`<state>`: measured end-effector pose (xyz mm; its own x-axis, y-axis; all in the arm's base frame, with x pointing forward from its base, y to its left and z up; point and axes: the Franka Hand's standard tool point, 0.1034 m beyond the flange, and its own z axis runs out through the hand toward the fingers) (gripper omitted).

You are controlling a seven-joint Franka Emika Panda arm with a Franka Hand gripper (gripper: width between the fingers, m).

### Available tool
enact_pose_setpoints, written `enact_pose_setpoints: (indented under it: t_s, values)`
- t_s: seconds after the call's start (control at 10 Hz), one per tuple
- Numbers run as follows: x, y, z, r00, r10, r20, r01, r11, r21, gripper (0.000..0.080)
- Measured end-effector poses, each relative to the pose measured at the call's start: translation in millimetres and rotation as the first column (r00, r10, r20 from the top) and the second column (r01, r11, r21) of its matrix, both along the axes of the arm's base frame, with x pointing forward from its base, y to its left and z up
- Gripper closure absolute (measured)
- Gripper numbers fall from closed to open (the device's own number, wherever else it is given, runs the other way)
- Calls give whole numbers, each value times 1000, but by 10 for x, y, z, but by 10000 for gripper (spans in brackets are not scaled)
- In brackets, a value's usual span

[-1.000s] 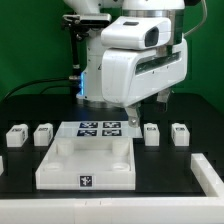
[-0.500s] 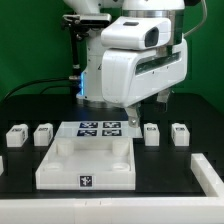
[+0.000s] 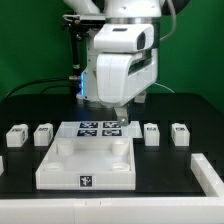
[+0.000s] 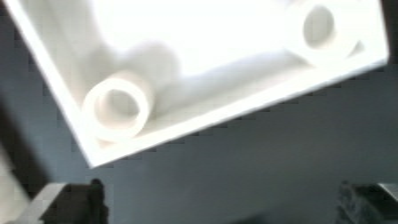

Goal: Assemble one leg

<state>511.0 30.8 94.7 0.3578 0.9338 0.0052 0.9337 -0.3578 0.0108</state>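
Four legs sit on the black table (image 3: 20, 100), all alike: small, chunky white blocks, each with a dark square tag on its top face. Taking the marker board (image 3: 97, 128) as the landmark, the outer left leg (image 3: 17, 136) and inner left leg (image 3: 43, 132) stand beside it on the exterior view's left. The inner right leg (image 3: 151, 132) and outer right leg (image 3: 180, 132) stand beside it on the exterior view's right. All four form a rough row level with the board, each apart from its neighbour, and none is touched by the arm.

Each block looks at least as tall as it is wide, so no long axis seems to run along the row. At this size that is hard to be sure of.

The arm stands upright behind the board, its bulky white wrist housing (image 3: 120, 65) above the board's far edge. The tool (image 3: 118, 116) points straight down just over that edge, toward the side of the inner right leg. In the wrist view the two dark fingers (image 4: 71, 200) are spread wide, with only dark table between them and nothing held. That view also shows the large white square part (image 3: 88, 160), which lies just in front of the board, with two of its round corner holes.
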Motion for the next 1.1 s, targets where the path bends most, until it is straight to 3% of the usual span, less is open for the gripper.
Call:
enact_pose_setpoints:
  t_s: [0.1, 0.6, 0.7, 0.9, 1.1]
  values:
    - [-54, -53, -56, 993, 119, -5, -119, 993, -10, 150]
    - [-61, -69, -65, 996, 92, -7, -92, 996, -9, 150]
    - [-92, -154, -103, 979, 202, 33, -202, 979, -15, 150]
    - [-380, -376, -229, 953, 297, 52, -296, 955, -28, 150]
    - [-527, -603, -325, 933, 356, 43, -355, 934, -29, 150]
